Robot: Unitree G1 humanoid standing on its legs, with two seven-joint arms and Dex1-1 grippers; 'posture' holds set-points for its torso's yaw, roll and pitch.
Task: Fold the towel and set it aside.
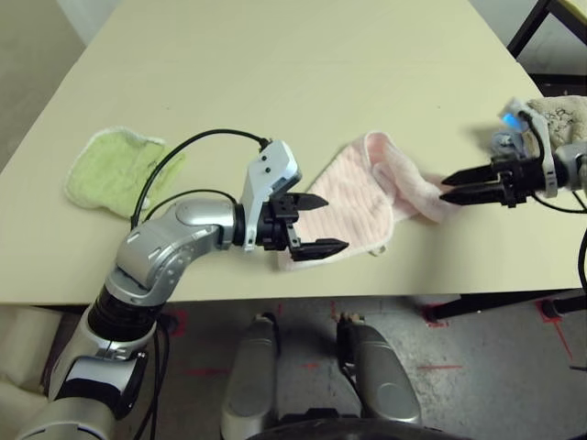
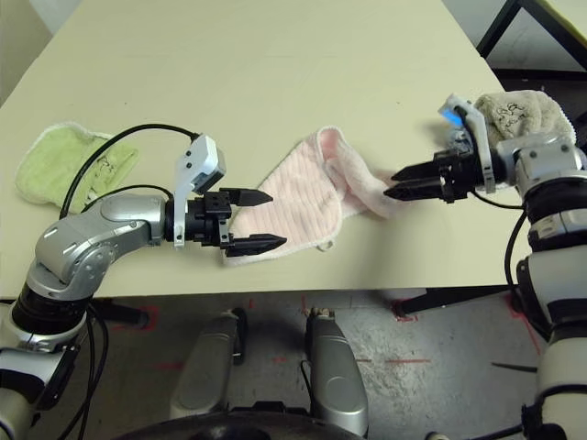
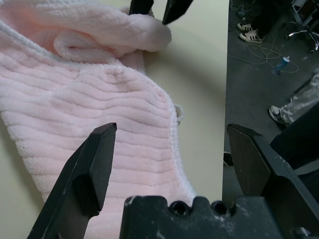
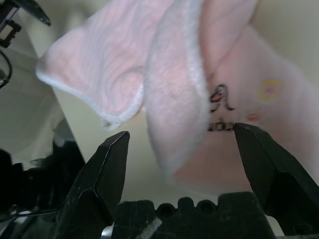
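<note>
The pale pink towel (image 1: 353, 192) lies crumpled near the table's front edge, with its right part bunched into a thick roll. Its dark embroidered mark (image 4: 220, 99) faces my right wrist camera. My left gripper (image 1: 333, 223) is open over the towel's left near corner, one finger above the cloth and one by the front hem. My right gripper (image 1: 446, 187) is open too, its tips at the rolled right end (image 1: 431, 206). In the left wrist view the ribbed towel (image 3: 99, 104) spreads between my fingers (image 3: 94, 164). Neither gripper holds anything.
A light green cloth (image 1: 119, 170) lies at the table's left. A beige cloth (image 1: 561, 112) sits at the right edge behind my right wrist. The table's front edge (image 1: 413, 291) runs just below the towel. A person's shoes (image 3: 248, 31) stand on the floor beyond.
</note>
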